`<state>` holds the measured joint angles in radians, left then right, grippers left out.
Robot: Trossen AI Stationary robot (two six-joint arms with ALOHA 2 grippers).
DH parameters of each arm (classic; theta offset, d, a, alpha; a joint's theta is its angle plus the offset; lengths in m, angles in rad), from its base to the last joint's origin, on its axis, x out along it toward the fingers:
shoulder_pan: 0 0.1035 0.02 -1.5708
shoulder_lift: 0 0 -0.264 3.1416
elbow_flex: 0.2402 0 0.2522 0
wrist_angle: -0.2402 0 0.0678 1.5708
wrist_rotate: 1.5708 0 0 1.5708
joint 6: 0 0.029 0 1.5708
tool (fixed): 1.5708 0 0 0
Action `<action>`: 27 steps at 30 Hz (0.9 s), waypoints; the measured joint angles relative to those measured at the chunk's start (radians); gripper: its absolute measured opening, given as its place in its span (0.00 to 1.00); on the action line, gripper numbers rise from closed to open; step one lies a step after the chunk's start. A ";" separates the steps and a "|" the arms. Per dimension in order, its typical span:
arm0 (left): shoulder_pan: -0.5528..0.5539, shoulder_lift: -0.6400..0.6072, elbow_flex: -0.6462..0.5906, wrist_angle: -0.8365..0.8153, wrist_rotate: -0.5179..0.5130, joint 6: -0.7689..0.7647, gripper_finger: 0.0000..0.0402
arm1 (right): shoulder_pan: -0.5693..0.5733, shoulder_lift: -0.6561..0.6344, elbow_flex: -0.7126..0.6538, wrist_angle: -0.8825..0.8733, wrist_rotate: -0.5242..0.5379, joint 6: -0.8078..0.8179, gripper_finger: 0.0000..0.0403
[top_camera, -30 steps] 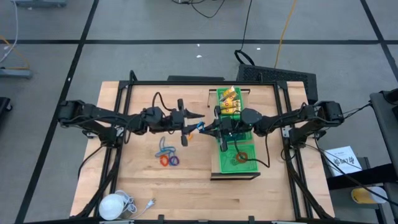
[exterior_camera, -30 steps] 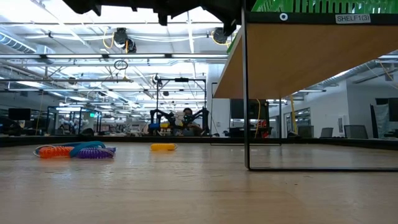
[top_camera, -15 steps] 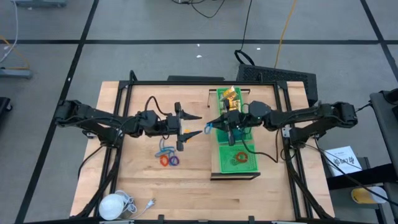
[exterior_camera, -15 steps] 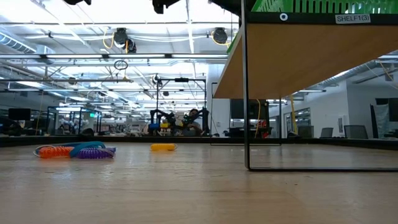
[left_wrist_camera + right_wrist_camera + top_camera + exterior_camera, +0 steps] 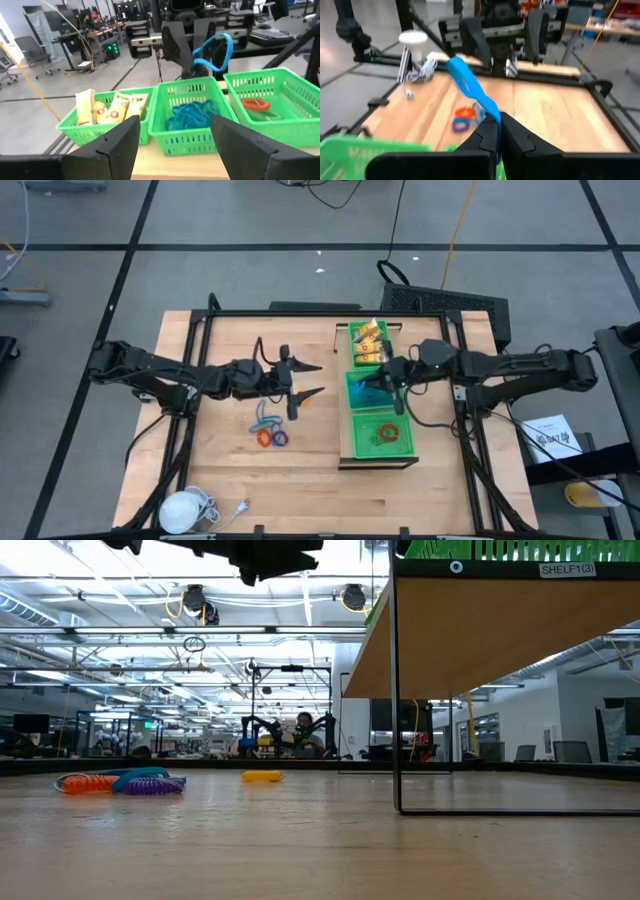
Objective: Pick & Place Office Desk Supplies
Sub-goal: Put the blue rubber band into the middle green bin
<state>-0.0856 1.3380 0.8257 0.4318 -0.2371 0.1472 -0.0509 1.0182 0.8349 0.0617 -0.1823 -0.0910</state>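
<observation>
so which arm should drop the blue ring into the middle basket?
Right. Its claw is shut on the blue ring above the middle green basket. The left claw is open, empty, over the table.

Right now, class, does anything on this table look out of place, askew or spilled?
Nothing is spilled. The yellow packets lean at angles in their green basket, and a few rings lie unsorted on the table. The right gripper holds a blue clip-like piece above the middle basket; the left gripper is open.
</observation>
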 joint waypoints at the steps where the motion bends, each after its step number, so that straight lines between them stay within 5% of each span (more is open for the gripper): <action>1: 0.000 0.000 0.000 -0.005 0.000 -0.003 0.64 | 0.000 -0.016 0.000 -0.036 0.000 0.000 0.00; 15: 0.000 0.000 0.000 -0.018 0.001 -0.018 0.64 | 0.000 -0.100 0.000 -0.276 0.002 0.023 0.04; 27: 0.000 0.000 0.000 -0.023 0.001 -0.030 0.64 | 0.000 -0.104 -0.026 -0.261 0.003 0.025 0.31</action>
<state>-0.0856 1.3384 0.8261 0.4083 -0.2359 0.1173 -0.0509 0.9142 0.8093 -0.1993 -0.1795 -0.0658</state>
